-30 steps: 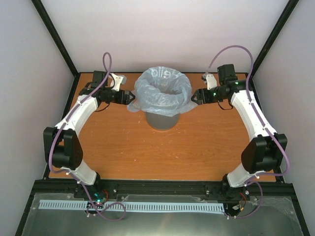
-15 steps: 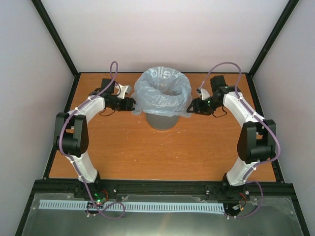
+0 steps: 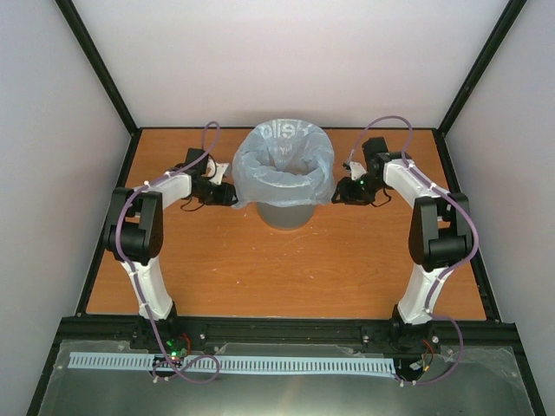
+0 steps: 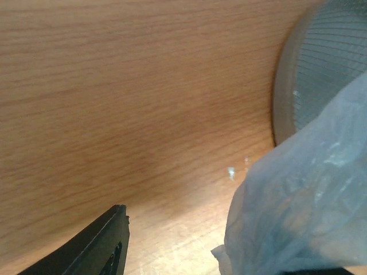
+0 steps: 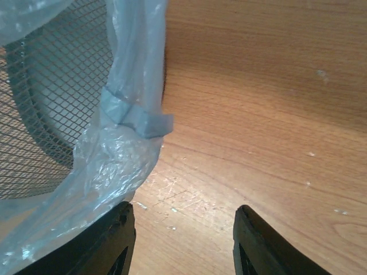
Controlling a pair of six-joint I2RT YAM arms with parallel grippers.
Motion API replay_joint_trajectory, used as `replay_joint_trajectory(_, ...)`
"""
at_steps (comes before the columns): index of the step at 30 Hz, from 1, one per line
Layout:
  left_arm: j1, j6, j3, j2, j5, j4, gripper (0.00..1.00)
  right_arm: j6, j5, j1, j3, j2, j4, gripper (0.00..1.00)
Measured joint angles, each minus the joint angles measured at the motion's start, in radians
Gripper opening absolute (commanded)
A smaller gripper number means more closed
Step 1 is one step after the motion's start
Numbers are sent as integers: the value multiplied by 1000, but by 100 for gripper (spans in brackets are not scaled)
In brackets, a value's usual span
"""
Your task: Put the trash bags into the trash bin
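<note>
A pale blue translucent trash bag (image 3: 284, 163) lines the round grey trash bin (image 3: 284, 214) at the back middle of the table, its edge folded down over the rim. My left gripper (image 3: 228, 195) is at the bin's left side, open; in the left wrist view (image 4: 221, 243) one finger (image 4: 100, 246) shows and the bag's hanging edge (image 4: 298, 195) covers the other. My right gripper (image 3: 340, 192) is at the bin's right side, open (image 5: 183, 215), with the bag's edge (image 5: 114, 160) draped against its left finger (image 5: 106, 243). The bin's mesh wall (image 5: 46, 91) shows behind.
The orange wooden table (image 3: 286, 269) has black frame rails along its sides. Grey walls close in the back and sides. A white ribbed strip (image 3: 225, 366) lies on the metal shelf in front of the arm bases.
Both grippers have moved inward and down along the bin's sides, and both arms have folded closer in. The bag's flared edges now lie tighter over the rim.
</note>
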Motion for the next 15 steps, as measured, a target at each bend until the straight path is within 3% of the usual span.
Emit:
replay_joint_trajectory(7,1,35,37,-16,-34,-1,67,-27,56,-13,4,-26,-3,47)
replay_joint_trajectory(15,23,50,44,-159,19,-37,72,-41,50,-79,68,-133,-24,57)
